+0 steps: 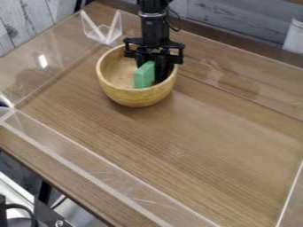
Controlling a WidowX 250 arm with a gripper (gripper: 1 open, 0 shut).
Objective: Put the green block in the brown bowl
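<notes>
My end effector (149, 58) is closed on the block (144, 74), inside the bowl (117, 91). I should lower it gently, clear of the rim, then open just enough.

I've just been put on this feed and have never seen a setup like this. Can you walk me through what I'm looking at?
All the pictures come from a single camera, looking down at a wooden table from a raised angle. The dark machine at the top is a robot arm, reaching down from the back. Its end effector is inside the round tan wooden bowl, and looks closed, though the fingers are hard to make out. The mint-green block is right at it, also within the bowl's rim; it appears to be held, but the dark parts overlap it, so I can't be sure. Behind the bowl, to the picture's left, is a clear, angular object I can't identify. A white object shows at the upper right edge.
</notes>
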